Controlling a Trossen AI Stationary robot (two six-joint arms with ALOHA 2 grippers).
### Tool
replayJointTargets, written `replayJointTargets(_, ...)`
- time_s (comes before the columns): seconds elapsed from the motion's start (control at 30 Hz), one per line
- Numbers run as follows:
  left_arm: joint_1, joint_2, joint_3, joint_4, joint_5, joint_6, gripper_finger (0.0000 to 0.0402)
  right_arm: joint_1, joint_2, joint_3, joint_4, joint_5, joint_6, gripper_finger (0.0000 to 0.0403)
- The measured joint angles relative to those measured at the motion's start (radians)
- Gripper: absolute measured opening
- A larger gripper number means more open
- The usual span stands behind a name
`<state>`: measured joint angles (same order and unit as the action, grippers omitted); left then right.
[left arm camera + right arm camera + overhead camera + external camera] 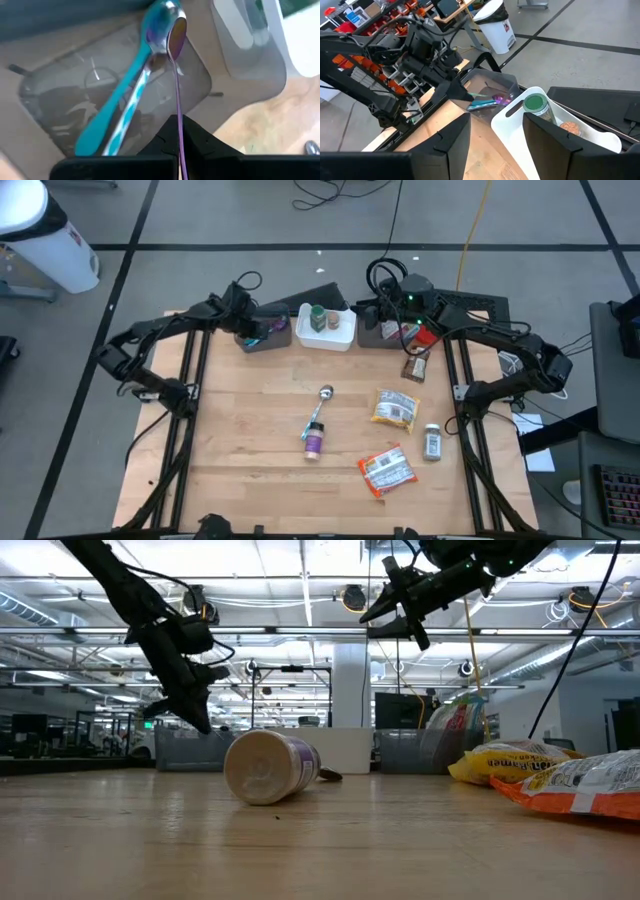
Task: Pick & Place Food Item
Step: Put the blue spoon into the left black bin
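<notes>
Food packs [393, 409] lie on the table [240, 440], on our right side, nearer the right gripper [492, 135], which hangs with its fingers apart and nothing in them over the white bin [343, 337] holding a green-lid jar [317, 314]. Our left gripper [180, 131] is clenched on a thin purple spoon [176, 40], held over the gray bin [262, 340] with a blue spoon [120, 95] inside.

Wooden table [250, 450] (bins [326, 330], snack packets [386, 471], jar [314, 442]).
</notes>
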<state>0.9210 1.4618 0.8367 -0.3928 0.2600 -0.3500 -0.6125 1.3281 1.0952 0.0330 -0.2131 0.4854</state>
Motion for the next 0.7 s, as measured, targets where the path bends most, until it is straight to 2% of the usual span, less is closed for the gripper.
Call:
replayJointTargets(0.1, -0.023, 0.027, 0.0, 0.005, -0.002, 0.0, 0.0002, 0.0, 0.0, 0.0, 0.0, 0.0, -0.001, 0.0174)
replayJointTargets(0.43, -0.061, 0.067, 0.0, 0.018, -0.109, 0.008, 0.0002, 0.0, 0.0, 0.0, 0.0, 0.0, 0.0, 0.0173)
replayJointTargets(0.7, -0.061, 0.067, 0.0, 0.021, -0.115, 0.007, 0.0004, 0.0, 0.0, 0.0, 0.0, 0.0, 0.0, 0.0169)
